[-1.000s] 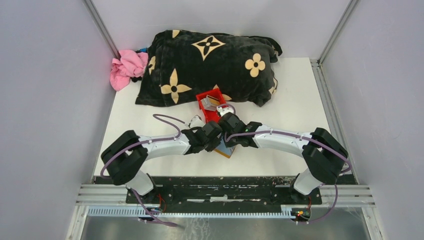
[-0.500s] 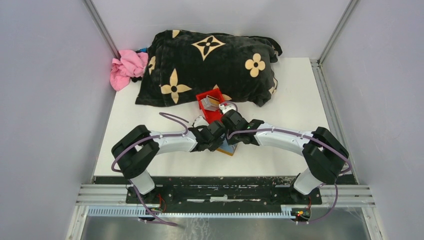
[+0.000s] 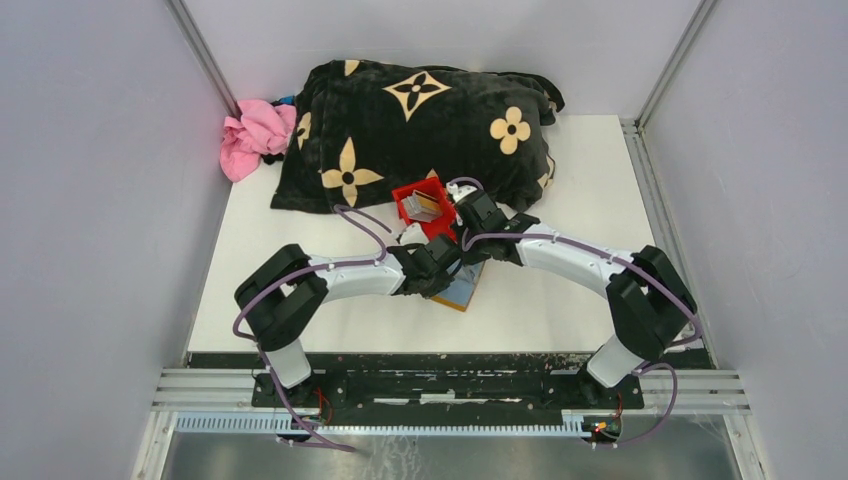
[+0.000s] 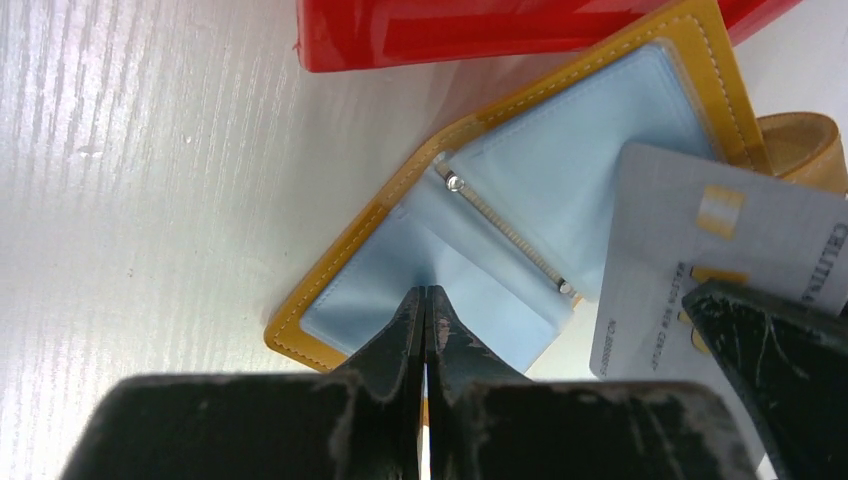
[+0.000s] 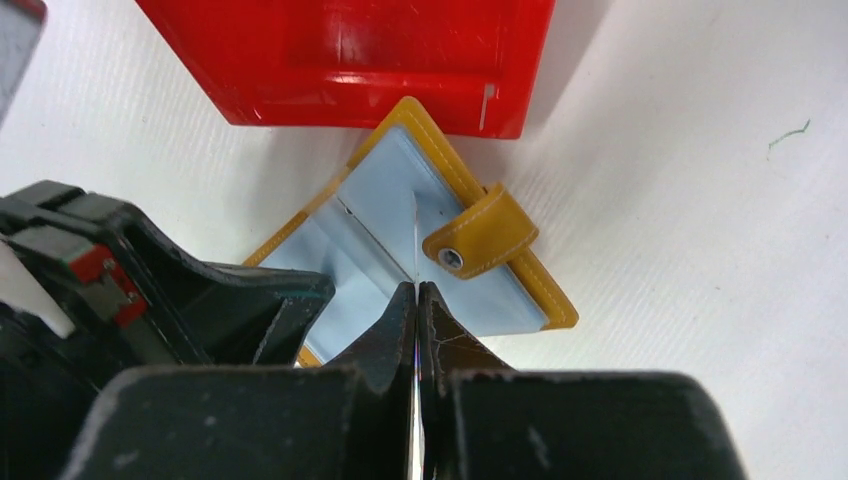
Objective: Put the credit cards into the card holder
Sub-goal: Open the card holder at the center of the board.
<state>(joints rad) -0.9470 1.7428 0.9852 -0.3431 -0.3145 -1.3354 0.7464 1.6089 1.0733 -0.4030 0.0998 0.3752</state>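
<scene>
The card holder (image 3: pixel 463 292) lies open on the table just in front of the red bin: tan leather with pale clear pockets (image 4: pixel 560 150), its snap strap (image 5: pixel 480 232) folded over. My left gripper (image 4: pixel 425 296) is shut, pressing on a clear pocket; it also shows in the top view (image 3: pixel 447 270). My right gripper (image 5: pixel 416 290) is shut on a grey-silver credit card (image 4: pixel 700 250), seen edge-on (image 5: pixel 415 250) over the holder, and shows in the top view (image 3: pixel 466 232). More cards (image 3: pixel 425 205) stand in the bin.
The red bin (image 3: pixel 413 190) stands right behind the holder (image 5: pixel 340 60). A black blanket with tan flowers (image 3: pixel 420 120) fills the back of the table, with a pink cloth (image 3: pixel 252 135) at its left. Grey walls close both sides.
My right gripper has moved back toward the red bin with the card, uncovering more of the holder. My left arm has shifted right and forward over the holder.
</scene>
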